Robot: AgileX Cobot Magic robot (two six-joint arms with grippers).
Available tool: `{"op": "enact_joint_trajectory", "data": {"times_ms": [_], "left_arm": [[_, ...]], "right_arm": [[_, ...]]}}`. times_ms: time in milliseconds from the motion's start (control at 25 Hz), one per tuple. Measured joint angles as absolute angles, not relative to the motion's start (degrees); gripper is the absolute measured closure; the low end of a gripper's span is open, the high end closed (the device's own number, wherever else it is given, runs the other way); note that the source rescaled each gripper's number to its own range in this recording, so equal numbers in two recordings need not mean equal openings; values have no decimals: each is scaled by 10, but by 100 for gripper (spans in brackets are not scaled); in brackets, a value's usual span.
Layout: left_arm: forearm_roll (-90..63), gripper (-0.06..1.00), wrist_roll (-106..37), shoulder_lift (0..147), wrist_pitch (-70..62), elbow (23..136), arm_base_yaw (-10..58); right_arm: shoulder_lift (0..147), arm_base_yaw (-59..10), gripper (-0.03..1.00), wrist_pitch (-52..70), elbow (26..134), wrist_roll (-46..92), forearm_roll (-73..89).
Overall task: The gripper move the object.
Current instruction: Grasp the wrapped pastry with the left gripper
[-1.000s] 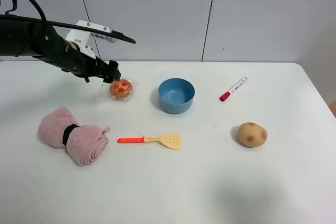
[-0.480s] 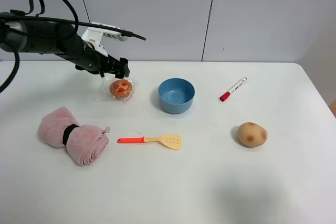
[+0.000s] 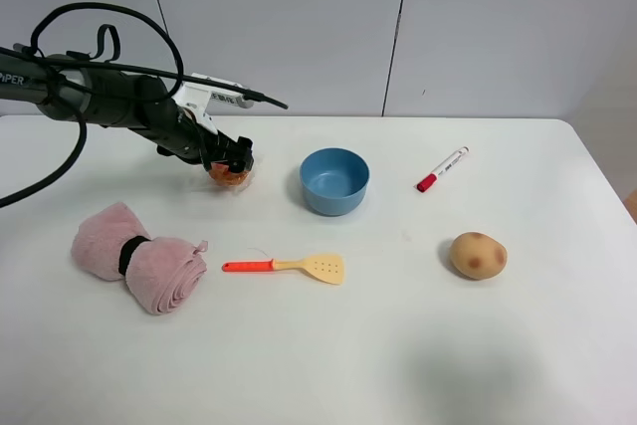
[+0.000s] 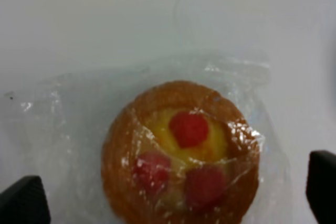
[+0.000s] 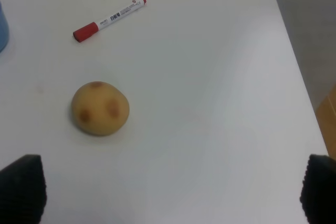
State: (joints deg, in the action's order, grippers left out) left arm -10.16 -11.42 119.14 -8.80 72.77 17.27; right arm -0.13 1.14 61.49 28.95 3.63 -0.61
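Well, step in hand: closing on the object (image 4: pixel 181 153), a round cookie with red spots in a clear crinkly wrapper; this is my reading from the task
Left gripper (image 3: pixel 235 156): spread wide and holding nothing; in the wrist view its fingertips (image 4: pixel 21 203) stand on either side of the cookie, apart from it
Object's place: flat on the desk (image 3: pixel 418 345), under the left gripper, near the blue bowl (image 3: pixel 334 180) and on its left in the high view
Doing it well: centre the cookie between the jaws, go low enough to catch its rim rather than loose film alone, close gently since it probably crumbles, then lift straight up before travelling
Risk: the wrapper looks slack and slippery, so a pinch on film alone may let the cookie swing or slide out; the bowl is close, so any move that way needs height
Right gripper (image 5: pixel 170 190): also wide and empty, above the desk near the potato (image 5: pixel 100 108) and the red-capped marker (image 5: pixel 109 18)
Surface: plain white, smooth and level; it also carries a rolled pink towel (image 3: pixel 139 256) and a small spatula (image 3: pixel 289 267), both well apart from the cookie
Room: pale grey wall panels (image 3: pixel 478 27) with vertical seams stand behind the desk
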Motion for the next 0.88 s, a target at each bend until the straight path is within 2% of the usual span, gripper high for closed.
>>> {"op": "enact_joint_trajectory", "data": {"times_ms": [880], "left_arm": [[-94,-6,-114,1221,-42,729,177]], "right_arm": [[-1,11,-3,615,290,36,-6]]}}
